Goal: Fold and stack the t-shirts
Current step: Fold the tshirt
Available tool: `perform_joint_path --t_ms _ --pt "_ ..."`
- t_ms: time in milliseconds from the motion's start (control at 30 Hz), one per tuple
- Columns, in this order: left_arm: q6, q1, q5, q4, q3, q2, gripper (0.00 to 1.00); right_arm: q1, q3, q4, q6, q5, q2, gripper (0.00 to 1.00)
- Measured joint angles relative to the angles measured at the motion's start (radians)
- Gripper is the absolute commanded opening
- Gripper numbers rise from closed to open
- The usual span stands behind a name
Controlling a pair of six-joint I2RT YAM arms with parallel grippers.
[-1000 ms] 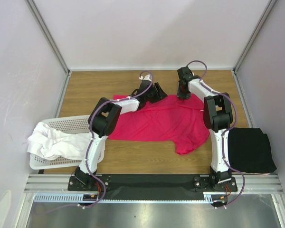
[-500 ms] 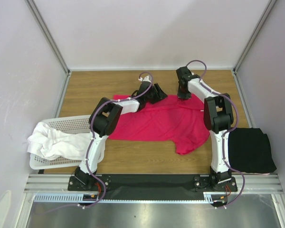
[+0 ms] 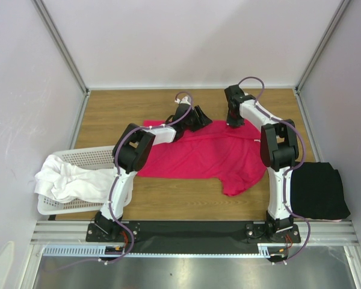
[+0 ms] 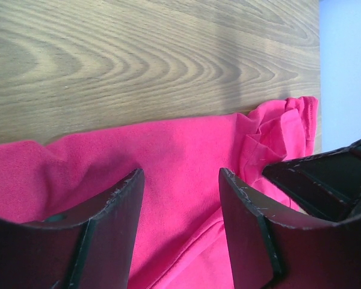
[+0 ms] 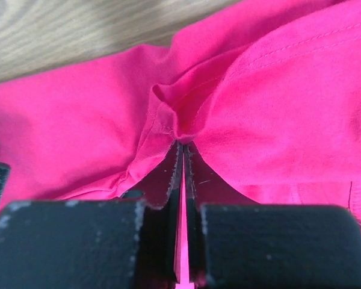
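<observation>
A crimson-pink t-shirt (image 3: 207,155) lies spread on the wooden table. My left gripper (image 3: 200,118) is open over its far edge, with the pink fabric (image 4: 180,162) lying between the two fingers. My right gripper (image 3: 233,120) is shut on a pinched fold of the pink shirt (image 5: 179,129) at its far right edge. A black t-shirt (image 3: 317,189) lies folded at the right. White t-shirts (image 3: 69,180) are bunched in the basket at the left.
A white perforated plastic basket (image 3: 90,158) stands at the left near edge. Bare wood (image 3: 126,108) runs behind the pink shirt, up to the back wall. Metal frame posts stand at the far corners.
The right arm has shifted very slightly to the right. The pink shirt and the left arm have not visibly moved.
</observation>
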State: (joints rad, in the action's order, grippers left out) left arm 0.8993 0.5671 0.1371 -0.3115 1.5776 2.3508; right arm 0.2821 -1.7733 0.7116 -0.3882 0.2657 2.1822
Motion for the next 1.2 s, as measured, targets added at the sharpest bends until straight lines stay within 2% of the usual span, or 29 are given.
perform_joint_path --t_ms 233,633,867,900,933,1000,1033,1067,1200 --pt "0.001 -0.001 0.002 -0.003 -0.002 0.0 0.6 -0.002 0.013 -0.016 -0.001 -0.018 0.0 0.3" --pt "0.002 -0.002 0.005 -0.005 -0.002 0.0 0.61 -0.019 -0.022 -0.052 0.0 -0.046 0.006 0.38" --pt "0.002 -0.003 0.005 -0.005 -0.002 0.0 0.61 -0.024 -0.055 -0.058 0.002 -0.043 0.055 0.35" --pt "0.002 -0.003 0.005 -0.005 -0.002 0.0 0.61 -0.024 -0.055 -0.056 0.003 -0.04 0.059 0.33" --pt "0.002 -0.003 0.005 -0.005 -0.002 0.0 0.61 -0.024 -0.055 -0.053 0.008 -0.036 0.063 0.24" --pt "0.002 -0.003 0.005 -0.005 -0.002 0.0 0.61 -0.024 -0.056 -0.048 0.016 -0.031 0.067 0.16" --pt "0.002 -0.003 0.005 -0.005 -0.002 0.0 0.61 -0.024 -0.056 -0.047 0.019 -0.025 0.067 0.05" --pt "0.002 -0.003 0.005 -0.005 -0.002 0.0 0.61 -0.024 -0.056 -0.043 0.024 -0.019 0.067 0.0" --pt "0.004 -0.003 0.005 -0.005 -0.002 0.0 0.61 -0.022 -0.059 -0.039 0.023 -0.003 0.066 0.0"
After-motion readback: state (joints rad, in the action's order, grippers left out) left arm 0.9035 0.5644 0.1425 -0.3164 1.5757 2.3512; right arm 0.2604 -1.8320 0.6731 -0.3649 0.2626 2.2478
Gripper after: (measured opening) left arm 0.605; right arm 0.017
